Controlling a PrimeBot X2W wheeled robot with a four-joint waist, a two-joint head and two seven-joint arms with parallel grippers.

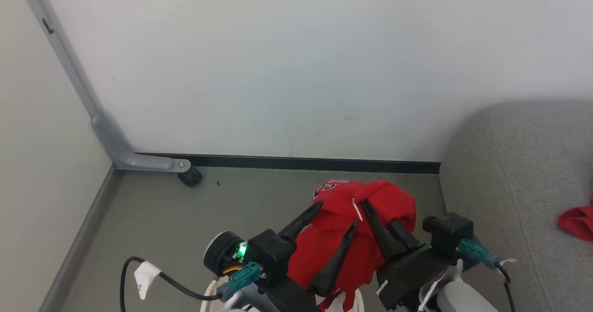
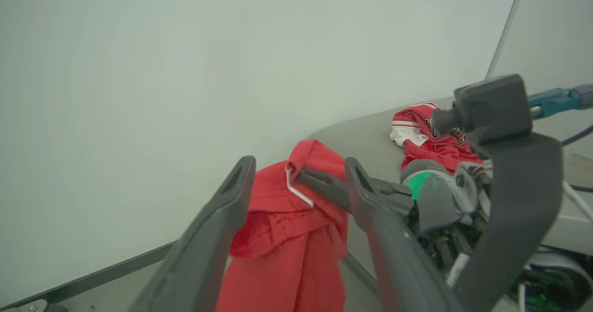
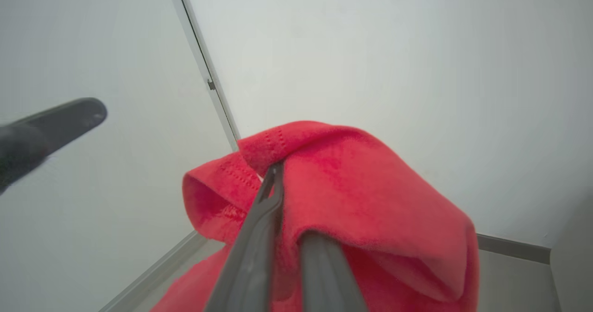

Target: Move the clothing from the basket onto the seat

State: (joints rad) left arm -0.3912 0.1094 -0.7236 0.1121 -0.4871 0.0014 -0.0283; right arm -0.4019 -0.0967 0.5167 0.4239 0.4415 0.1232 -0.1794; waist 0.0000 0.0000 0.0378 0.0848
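Your right gripper (image 1: 377, 212) was clamped on a red garment (image 1: 394, 201). Its two fingers were pressed together, with a fold of cloth pinched between them and more draped over their tips. From the right wrist, the fabric hung down on both sides of the fingers (image 3: 257, 238). Your left gripper (image 1: 337, 214) sat just beside it with its jaws spread wide, gripping nothing. The left wrist view showed the garment hanging in the gap between its two fingers, with the right gripper's tips biting the cloth next to a white strip (image 2: 296, 189). You had the garment up in the air over the floor (image 1: 153, 219), in front of the wall (image 1: 296, 71), just left of the sofa (image 1: 519, 164) and not on it. A second garment (image 1: 577, 221), red with white trim, lay crumpled on the sofa cushion, well apart from the held one.
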